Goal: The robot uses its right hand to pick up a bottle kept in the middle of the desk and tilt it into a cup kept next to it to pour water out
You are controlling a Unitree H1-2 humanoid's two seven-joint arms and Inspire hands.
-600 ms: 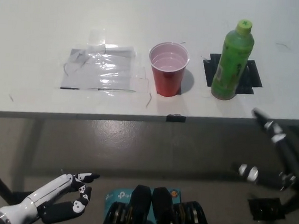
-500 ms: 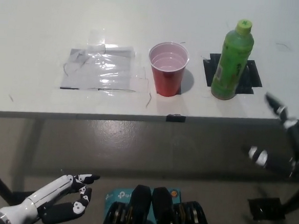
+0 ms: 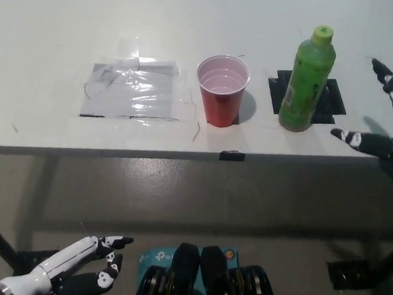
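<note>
I see a green bottle [image 3: 307, 81] with a lime-yellow cap and pale label, on a black tape patch [image 3: 331, 99]. Red cup [image 3: 222, 90], pinkish-white inside. White desk [image 3: 56, 36]; clear glossy film [image 3: 134, 92]. Left hand [image 3: 73, 274] white, dark fingertips; right hand [image 3: 387, 120] black, white marks.

Bottle [image 3: 308, 81] right of cup [image 3: 222, 90]

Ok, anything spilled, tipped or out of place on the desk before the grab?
Nothing stands out. The green bottle stands upright on its black tape mark, cap on; the red cup is upright beside it, no spill visible. The right hand is open beside the bottle; the left hand rests low.
</note>
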